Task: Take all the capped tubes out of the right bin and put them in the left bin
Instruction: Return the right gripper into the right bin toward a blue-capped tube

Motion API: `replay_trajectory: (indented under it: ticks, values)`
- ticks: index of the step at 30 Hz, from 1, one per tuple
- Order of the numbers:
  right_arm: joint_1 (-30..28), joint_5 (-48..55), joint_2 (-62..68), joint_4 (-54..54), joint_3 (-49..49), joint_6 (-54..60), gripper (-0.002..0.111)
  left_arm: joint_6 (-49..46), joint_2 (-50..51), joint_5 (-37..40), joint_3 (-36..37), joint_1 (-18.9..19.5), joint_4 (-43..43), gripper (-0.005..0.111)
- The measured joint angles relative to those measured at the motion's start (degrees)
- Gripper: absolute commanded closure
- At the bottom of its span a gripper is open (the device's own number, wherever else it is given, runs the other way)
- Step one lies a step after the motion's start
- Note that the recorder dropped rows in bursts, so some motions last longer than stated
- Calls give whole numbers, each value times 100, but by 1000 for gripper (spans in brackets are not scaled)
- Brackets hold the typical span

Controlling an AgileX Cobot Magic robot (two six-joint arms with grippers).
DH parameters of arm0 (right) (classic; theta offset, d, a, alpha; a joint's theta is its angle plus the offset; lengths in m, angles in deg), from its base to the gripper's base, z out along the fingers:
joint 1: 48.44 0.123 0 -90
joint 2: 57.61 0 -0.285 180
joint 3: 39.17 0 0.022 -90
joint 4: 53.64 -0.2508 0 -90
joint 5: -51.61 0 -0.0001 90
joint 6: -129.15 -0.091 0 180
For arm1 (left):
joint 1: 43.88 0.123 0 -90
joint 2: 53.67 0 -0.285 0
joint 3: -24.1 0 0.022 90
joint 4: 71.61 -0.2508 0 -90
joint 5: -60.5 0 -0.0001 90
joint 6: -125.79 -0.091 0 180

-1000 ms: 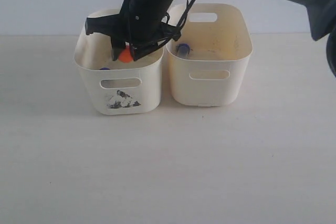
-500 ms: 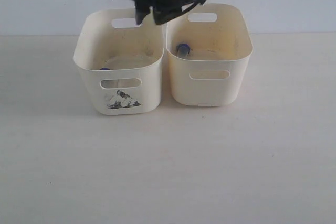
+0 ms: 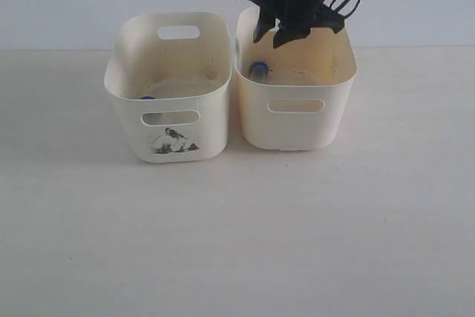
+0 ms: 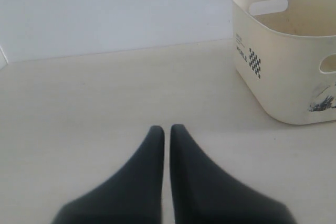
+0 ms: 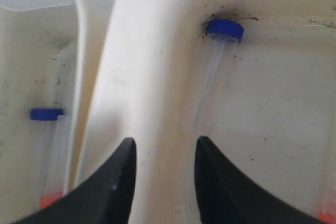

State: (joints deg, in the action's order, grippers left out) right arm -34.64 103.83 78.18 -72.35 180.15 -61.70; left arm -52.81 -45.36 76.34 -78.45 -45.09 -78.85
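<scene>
- desk (image 3: 237, 243): two cream bins are set side by side near its far edge.
- left bin (image 3: 171, 139): marked with a black print on its front.
- right bin (image 3: 297, 128): plain-fronted.
- right gripper (image 3: 270, 38): held above the right bin, over the wall next to the left bin; jaws are parted and nothing is grasped.
- left gripper (image 4: 166, 128): held low over bare desk, apart from the left bin; jaws are pressed together, empty.
- tube (image 3: 258, 70): blue-capped, laid in the right bin against that same wall.
- second tube (image 5: 46, 114): blue-capped, laid in the left bin, orange-red at its other end.
</scene>
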Motion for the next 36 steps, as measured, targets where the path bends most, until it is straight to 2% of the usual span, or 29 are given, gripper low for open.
replay_trajectory:
  ticks: [4,7,9,36]
  values:
    - [-36,-202,259,-94,0,38,70,0,0,0,0,0,0,102]
    - [-36,-379,395,-203,0,90,50,0,0,0,0,0,0,102]
    - [-36,-483,456,-257,0,137,45,0,0,0,0,0,0,102]
    - [-50,-849,1157,-172,0,100,45,0,0,0,0,0,0,102]
